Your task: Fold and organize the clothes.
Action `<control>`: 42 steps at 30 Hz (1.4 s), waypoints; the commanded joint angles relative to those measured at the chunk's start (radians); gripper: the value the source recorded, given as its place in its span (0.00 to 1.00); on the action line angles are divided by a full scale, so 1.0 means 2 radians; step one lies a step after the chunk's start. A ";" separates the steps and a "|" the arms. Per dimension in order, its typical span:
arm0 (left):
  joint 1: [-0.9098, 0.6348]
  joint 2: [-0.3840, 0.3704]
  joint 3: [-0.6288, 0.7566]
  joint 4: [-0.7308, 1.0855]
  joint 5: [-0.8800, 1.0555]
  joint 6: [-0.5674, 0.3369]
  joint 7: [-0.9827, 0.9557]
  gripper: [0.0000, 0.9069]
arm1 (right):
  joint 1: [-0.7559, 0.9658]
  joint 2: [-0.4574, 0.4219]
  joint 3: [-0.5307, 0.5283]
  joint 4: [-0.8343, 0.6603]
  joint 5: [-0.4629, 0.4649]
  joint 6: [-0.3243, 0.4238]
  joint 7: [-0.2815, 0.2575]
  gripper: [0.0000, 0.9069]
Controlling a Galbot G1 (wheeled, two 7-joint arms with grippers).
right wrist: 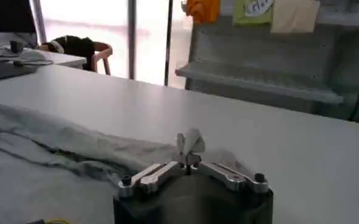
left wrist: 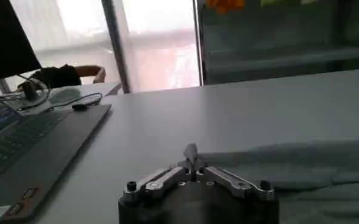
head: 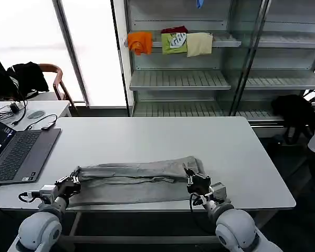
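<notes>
At the near edge of the white worktop [head: 147, 136], the left end effector [head: 73, 181] and right end effector [head: 191, 181] are each pinching an end of the grey shirt [head: 136, 181], risking slippage if tension is becoming uneven.
</notes>
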 commanded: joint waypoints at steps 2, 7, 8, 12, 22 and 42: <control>-0.007 0.001 0.001 -0.006 -0.011 0.009 -0.014 0.06 | -0.012 0.000 0.003 0.005 0.002 -0.004 0.034 0.00; 0.002 0.001 0.003 0.000 -0.006 0.010 -0.013 0.12 | -0.024 0.000 0.004 0.002 0.003 -0.003 0.054 0.02; 0.004 0.001 0.003 0.000 -0.006 0.010 -0.013 0.13 | -0.025 0.001 0.004 0.002 0.005 -0.003 0.060 0.06; 0.007 0.000 0.004 -0.001 -0.002 0.010 -0.012 0.38 | -0.024 0.005 -0.001 0.004 0.013 -0.006 0.086 1.00; 0.014 0.002 0.003 -0.003 0.020 0.020 -0.012 1.00 | -0.021 0.025 -0.036 0.012 0.036 -0.005 0.198 1.00; 0.054 0.014 -0.051 -0.069 -0.017 0.021 -0.011 1.00 | -0.057 0.006 0.069 0.056 0.033 -0.003 0.241 1.00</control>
